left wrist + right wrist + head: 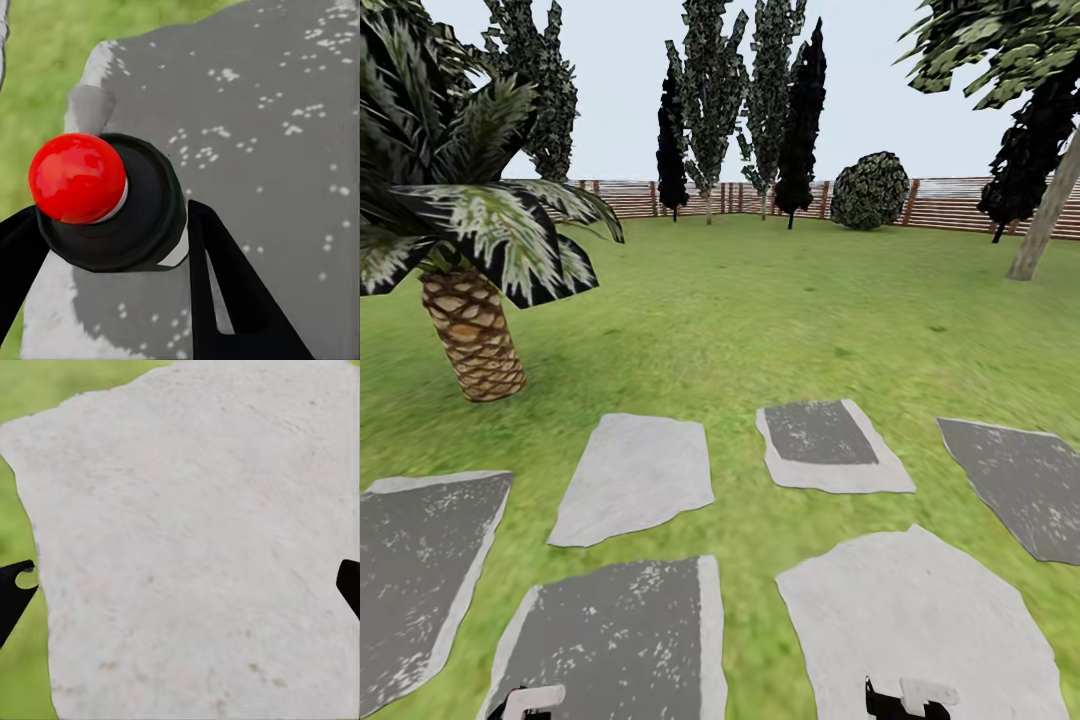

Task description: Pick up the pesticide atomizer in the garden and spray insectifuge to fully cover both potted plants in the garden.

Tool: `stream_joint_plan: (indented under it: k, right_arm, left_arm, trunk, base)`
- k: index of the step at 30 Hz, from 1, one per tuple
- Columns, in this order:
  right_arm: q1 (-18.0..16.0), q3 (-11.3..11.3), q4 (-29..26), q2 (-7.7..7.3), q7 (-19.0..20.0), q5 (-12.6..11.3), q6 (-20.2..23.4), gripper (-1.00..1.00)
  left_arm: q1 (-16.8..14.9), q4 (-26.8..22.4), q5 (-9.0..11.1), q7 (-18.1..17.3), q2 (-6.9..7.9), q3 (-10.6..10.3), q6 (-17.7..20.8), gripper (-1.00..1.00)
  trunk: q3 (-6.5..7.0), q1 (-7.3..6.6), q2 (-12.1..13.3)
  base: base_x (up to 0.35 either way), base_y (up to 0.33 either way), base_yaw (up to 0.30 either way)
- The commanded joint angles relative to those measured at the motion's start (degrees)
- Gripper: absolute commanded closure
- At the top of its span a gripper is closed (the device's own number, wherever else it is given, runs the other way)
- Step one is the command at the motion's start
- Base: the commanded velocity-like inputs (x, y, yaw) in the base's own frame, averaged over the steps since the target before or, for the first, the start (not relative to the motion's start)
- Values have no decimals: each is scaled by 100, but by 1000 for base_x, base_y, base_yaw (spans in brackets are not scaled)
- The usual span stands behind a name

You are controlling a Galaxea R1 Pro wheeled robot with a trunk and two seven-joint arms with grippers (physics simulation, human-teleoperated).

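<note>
Presently I stand on the green lawn [780, 300], flat grey paving stones [635, 480] near me and a brown slatted wooden fence [950, 205] far across. A palm with a scaly brown trunk [475, 335] stands near left. My left gripper [105, 247] hangs over a dark speckled slab [262, 150], fingers spread either side of a red ball on a black round base [79, 180]. My right gripper [180, 585] is wide apart over a pale grey slab [195, 532].

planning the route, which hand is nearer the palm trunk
Left. The left hand sits low on the same side as the palm trunk, over a dark paving stone; the right hand is farther across, over a pale stone.
</note>
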Motion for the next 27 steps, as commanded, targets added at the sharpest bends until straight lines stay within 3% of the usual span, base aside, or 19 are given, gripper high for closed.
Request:
stream_joint_plan:
  k: [1, 7, 8, 12, 20, 27]
  right_arm:
    - [-2, 50, 1, 0, -26, -29, -9, -100]
    - [-2, 50, -7, 22, -22, -44, -9, -100]
    - [-2, 40, -11, 219, -20, -45, -9, -100]
    - [99, 38, -3, 437, -25, -38, 36, -100]
    - [206, 38, -2, 531, -3, -31, 60, -100]
    - [209, 81, -8, 757, 5, -38, 52, -100]
  left_arm:
    - [-4, 8, -61, 27, -3, 26, -20, 100]
    - [-4, 38, -61, 27, -27, 24, -19, 100]
    - [-4, 45, -58, 27, -27, 23, -20, 100]
    - [-4, 53, -53, 25, -35, 17, -20, 100]
    - [-4, 54, -53, 27, -33, 25, -21, 100]
    - [-81, -36, -32, 3, -27, 51, -51, 100]
  trunk:
    - [-5, 2, -2]
    - [-5, 2, -2]
    - [-5, 2, -2]
    - [-5, 2, -2]
    - [-5, 2, -2]
    - [-5, 2, -2]
  base:
    - [319, 0, 0]
    - [326, 0, 0]
    - [129, 0, 0]
    - [47, 0, 0]
    - [3, 0, 0]
    - [0, 0, 0]
